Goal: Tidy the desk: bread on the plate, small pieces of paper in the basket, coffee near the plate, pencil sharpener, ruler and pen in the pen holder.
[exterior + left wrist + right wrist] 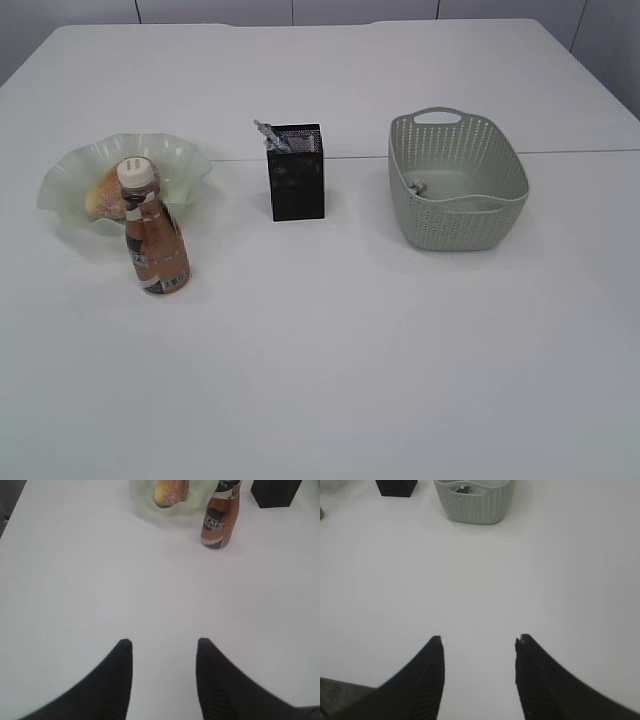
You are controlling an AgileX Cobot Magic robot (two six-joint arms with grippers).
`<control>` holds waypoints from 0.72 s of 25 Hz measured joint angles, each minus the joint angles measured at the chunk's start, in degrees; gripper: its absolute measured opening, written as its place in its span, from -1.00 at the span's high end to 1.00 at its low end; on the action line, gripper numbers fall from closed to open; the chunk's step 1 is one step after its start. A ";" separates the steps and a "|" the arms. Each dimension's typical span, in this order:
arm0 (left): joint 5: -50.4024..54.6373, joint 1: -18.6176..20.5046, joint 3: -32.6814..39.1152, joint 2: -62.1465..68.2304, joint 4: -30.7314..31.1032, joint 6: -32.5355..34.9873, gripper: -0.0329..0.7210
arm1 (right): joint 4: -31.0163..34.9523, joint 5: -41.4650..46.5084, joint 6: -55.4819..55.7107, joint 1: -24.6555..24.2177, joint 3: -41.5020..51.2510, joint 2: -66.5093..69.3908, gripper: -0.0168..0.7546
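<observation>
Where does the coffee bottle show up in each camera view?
Exterior view: coffee bottle lower left, in front of the plate.
Left wrist view: top, right of centre.
Right wrist view: not clearly in it.
Shared landmark: the black pen holder, which all three views show.

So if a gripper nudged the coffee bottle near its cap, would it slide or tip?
Probably tip: the coffee stands upright, tall and narrow-based. Its smooth label might slip in a grip. Tipped leftward, it would likely knock the plate beside it.

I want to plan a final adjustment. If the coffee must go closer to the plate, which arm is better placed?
Probably the left: the coffee and plate lie ahead of the open, empty left gripper; the right gripper faces the basket.
</observation>
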 joint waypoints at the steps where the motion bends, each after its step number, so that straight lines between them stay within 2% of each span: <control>1: -0.15 0.00 0.11 0.00 0.00 0.00 0.08 | -0.41 -0.03 -0.03 0.00 -0.06 0.00 0.06; 6: -2.86 0.00 0.95 0.00 -0.12 0.00 0.09 | -4.18 -0.15 -0.26 0.00 0.69 0.00 0.06; 18: -5.61 0.00 2.33 0.00 -0.25 0.58 0.09 | -4.49 -0.15 -0.48 0.00 0.73 0.00 0.06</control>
